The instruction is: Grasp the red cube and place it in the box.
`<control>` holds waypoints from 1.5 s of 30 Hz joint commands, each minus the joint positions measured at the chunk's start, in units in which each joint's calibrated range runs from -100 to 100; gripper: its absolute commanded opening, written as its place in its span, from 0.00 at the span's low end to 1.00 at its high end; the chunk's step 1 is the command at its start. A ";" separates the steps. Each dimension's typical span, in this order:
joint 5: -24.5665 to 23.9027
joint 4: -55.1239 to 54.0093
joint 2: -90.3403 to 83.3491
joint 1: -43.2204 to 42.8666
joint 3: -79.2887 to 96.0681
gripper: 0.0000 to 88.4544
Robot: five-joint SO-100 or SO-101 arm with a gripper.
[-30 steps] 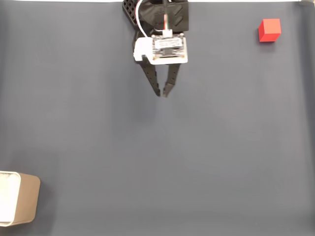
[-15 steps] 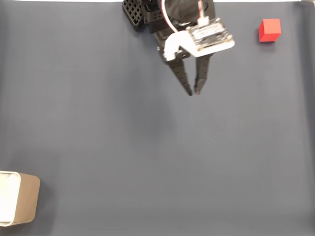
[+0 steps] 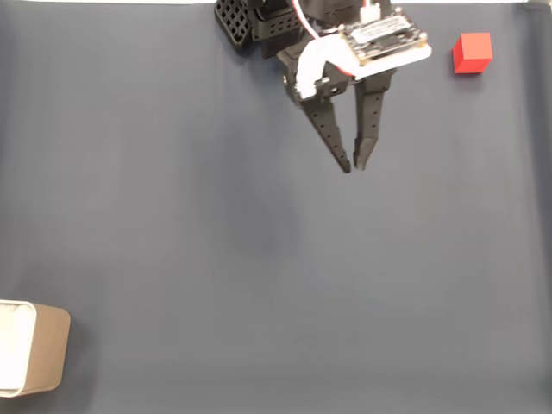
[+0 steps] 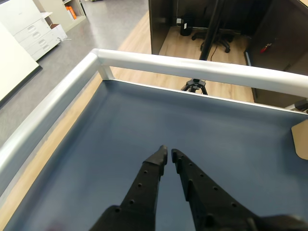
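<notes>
In the fixed view the red cube [image 3: 473,53] rests on the dark blue-grey mat at the top right. My gripper [image 3: 354,166] hangs over the upper middle of the mat, left of and below the cube and well apart from it. Its black fingers point down the picture with tips nearly touching and nothing between them. The tan box [image 3: 45,358] with a white inside sits at the bottom left edge, far from the gripper. The wrist view has the gripper [image 4: 168,154] shut over bare mat, and a tan corner of the box [image 4: 301,139] at the right edge.
The arm's black base [image 3: 259,21] stands at the top edge of the mat. In the wrist view a silver rail [image 4: 202,70] borders the mat [image 4: 144,120] on the far and left sides, with a tripod [image 4: 195,85] and office floor beyond.
The gripper has swung to the right across the top of the mat, closer to the red cube, and stayed shut. Cube and box have not moved.
</notes>
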 commanded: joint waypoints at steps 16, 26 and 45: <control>-0.39 12.96 -5.82 -25.51 -3.00 0.04; 0.39 15.01 -6.60 -36.80 1.01 0.11; 10.16 7.79 -2.18 -46.60 8.86 0.21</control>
